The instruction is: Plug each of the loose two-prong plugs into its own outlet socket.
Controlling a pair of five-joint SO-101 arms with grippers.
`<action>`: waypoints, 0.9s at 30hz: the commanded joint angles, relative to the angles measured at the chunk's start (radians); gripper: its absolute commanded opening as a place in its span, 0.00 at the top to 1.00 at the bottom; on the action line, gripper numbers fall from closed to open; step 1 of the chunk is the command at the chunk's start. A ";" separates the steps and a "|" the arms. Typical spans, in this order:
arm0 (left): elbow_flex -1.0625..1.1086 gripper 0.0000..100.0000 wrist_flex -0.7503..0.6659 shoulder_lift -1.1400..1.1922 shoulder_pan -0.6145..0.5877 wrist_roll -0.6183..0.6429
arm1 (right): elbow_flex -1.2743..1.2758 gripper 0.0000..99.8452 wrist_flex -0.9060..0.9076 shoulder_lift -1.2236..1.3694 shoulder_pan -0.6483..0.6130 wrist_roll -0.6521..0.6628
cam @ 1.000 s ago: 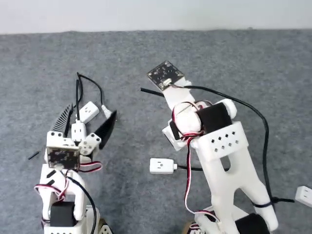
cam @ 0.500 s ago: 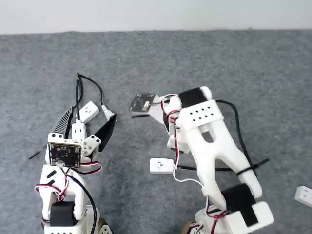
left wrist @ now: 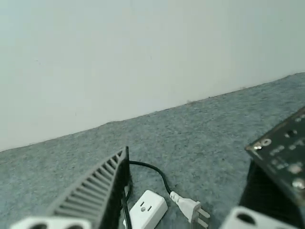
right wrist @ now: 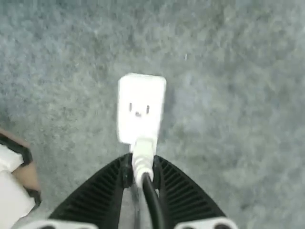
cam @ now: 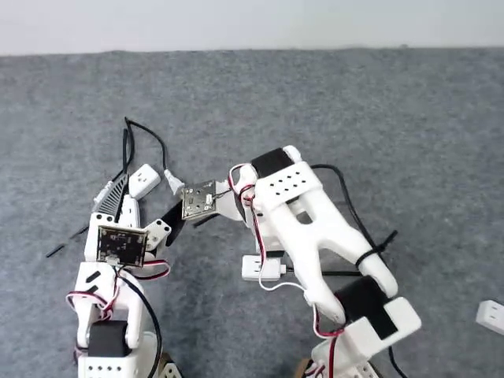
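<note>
- The right claw (right wrist: pixel 142 167) is clamped on a white plug (right wrist: pixel 143 152); its tip is still above the end of a white outlet block (right wrist: pixel 141 107) on the grey tabletop (right wrist: pixel 228 71).
- The left claw (cam: pixel 150 197) stands spread wide.
- Beyond it, a loose two-prong plug (left wrist: pixel 190 208) lies just beside another outlet (left wrist: pixel 145 210).

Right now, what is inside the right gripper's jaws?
A white plug and its black cable, pinched by the right gripper, front end still above a white outlet socket. Its prongs are hidden; they are not seated yet.
</note>
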 commanded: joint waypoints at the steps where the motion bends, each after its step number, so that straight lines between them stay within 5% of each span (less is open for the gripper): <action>1: 0.025 0.63 -0.107 -0.017 0.006 -0.006 | -0.057 0.99 -0.099 -0.004 -0.039 -0.209; 8: 0.033 0.63 -0.114 -0.017 0.005 -0.006 | -0.055 0.99 -0.122 -0.004 -0.097 -0.632; 15: 0.035 0.63 -0.115 -0.017 0.005 -0.005 | -0.081 0.99 0.079 -0.056 -0.101 -0.689; 27: 0.036 0.63 -0.115 -0.017 0.005 -0.002 | -0.086 0.99 0.104 -0.182 -0.105 -1.224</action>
